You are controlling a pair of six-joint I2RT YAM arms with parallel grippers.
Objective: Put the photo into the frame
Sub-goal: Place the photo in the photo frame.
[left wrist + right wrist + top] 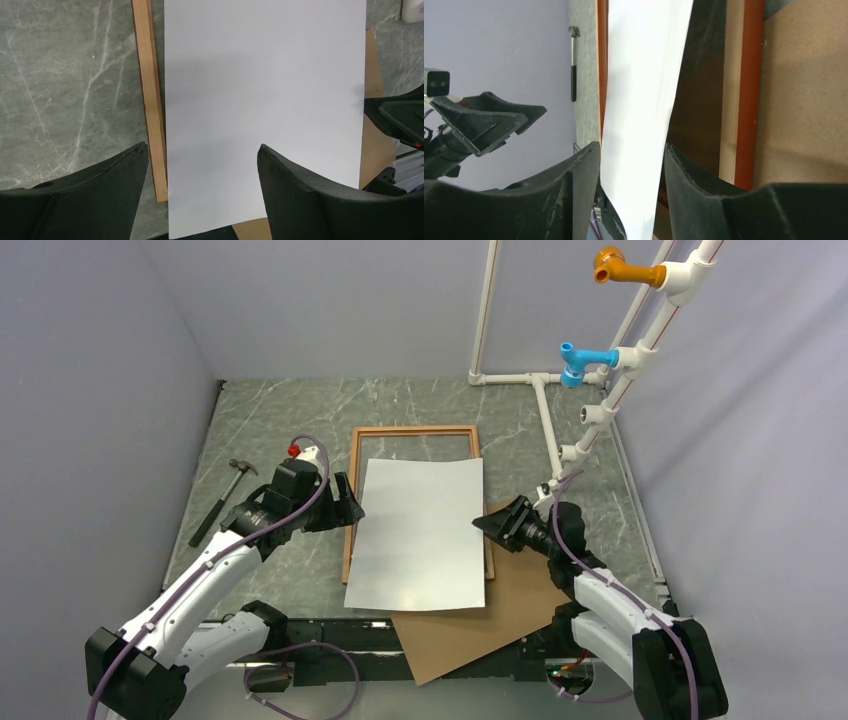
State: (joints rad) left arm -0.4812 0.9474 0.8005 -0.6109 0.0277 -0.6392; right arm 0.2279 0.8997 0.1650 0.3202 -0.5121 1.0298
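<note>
The photo (420,530) lies white back up, askew over the reddish-brown frame (415,430) and overhanging the frame's near rail. My left gripper (350,508) stands open at the photo's left edge, its fingers straddling the frame's left rail (150,100) and the sheet (265,100) without touching them. At the photo's right edge my right gripper (482,524) is open. The edge of the sheet (644,100) runs between its parted fingers (581,170), slightly lifted above the frame's right rail (748,100). The printed side is hidden.
A brown backing board (480,630) lies under the photo's near right corner, reaching the table's front edge. A hammer (220,502) lies to the left of the left arm. A white pipe rack (600,390) with blue and orange fittings stands at the back right.
</note>
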